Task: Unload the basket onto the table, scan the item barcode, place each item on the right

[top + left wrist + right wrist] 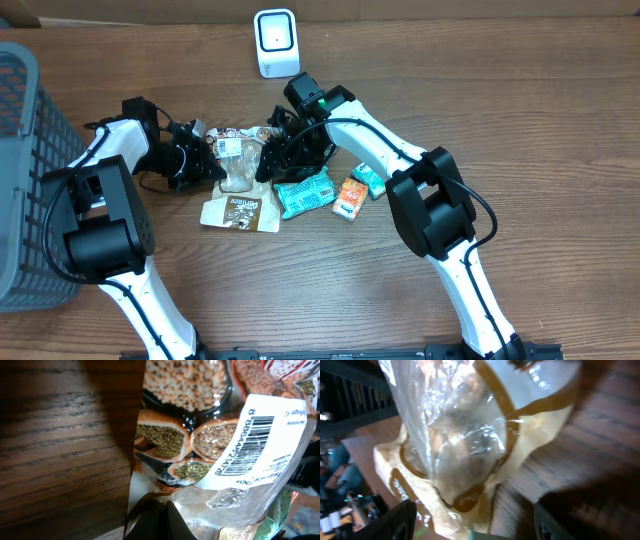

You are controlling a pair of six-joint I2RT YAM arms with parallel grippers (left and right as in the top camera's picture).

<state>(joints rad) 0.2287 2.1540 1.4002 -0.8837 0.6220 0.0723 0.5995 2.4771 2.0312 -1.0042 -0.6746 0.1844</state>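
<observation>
While the bag of grains rests on the table on the robot's side of the scanner, a little left of it and well apart from it, the left gripper is closed tight on the bag's edge, the one lying farther left of the scanner. The right gripper, almost straight out from the scanner's front, has its jaws wide apart and grips nothing. Clear plastic fills the gap ahead of its fingers. The white barcode label faces upward, not toward the scanner. Farther from the scanner than the bag lie a brown pouch, a teal packet and an orange packet. A grey basket stands far left of the scanner.
</observation>
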